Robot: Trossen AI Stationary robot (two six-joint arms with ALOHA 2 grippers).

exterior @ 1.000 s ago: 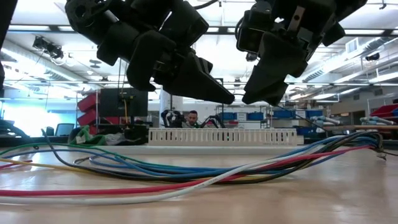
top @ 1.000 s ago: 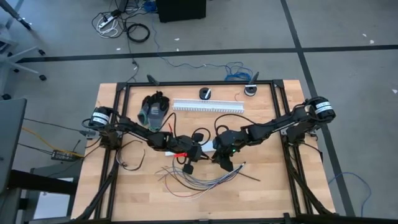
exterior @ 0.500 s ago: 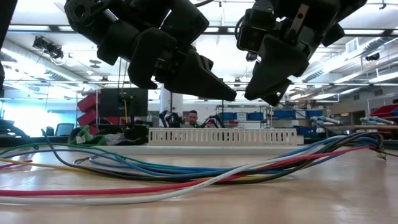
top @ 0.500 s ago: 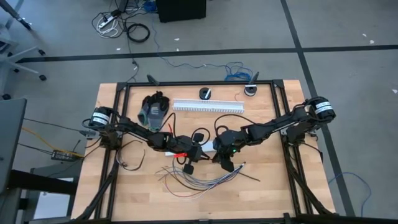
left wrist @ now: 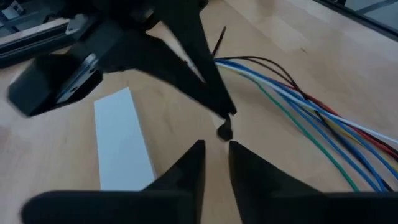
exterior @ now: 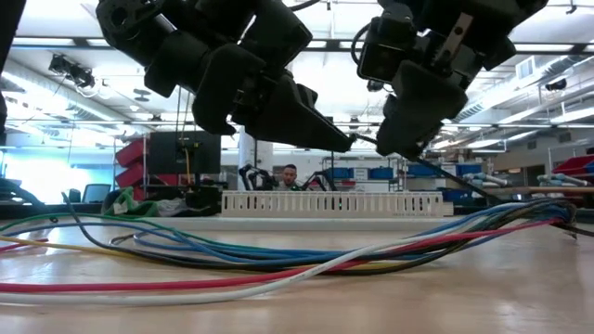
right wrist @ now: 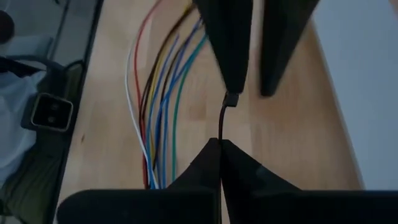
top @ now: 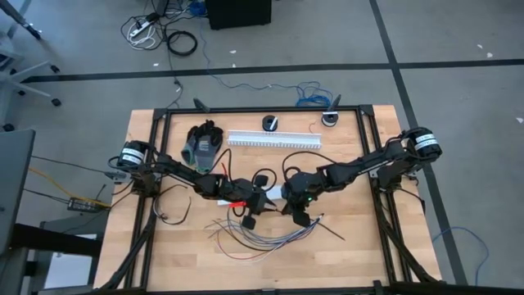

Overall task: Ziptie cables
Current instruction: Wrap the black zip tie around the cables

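2 dark robot arms meet over the middle of a wooden surface (top: 164, 246). The right gripper (right wrist: 221, 144) has its fingers clenched on a thin black ziptie (right wrist: 222, 121). The left gripper (left wrist: 216, 149) faces it, fingers slightly parted just beside the ziptie's head; whether they grasp it, I cannot tell. The cables (top: 266, 238), a loose fan of coloured wires, lie on the surface at 6 o'clock from both grippers. A white slotted duct (top: 274, 139) lies at 12 o'clock.
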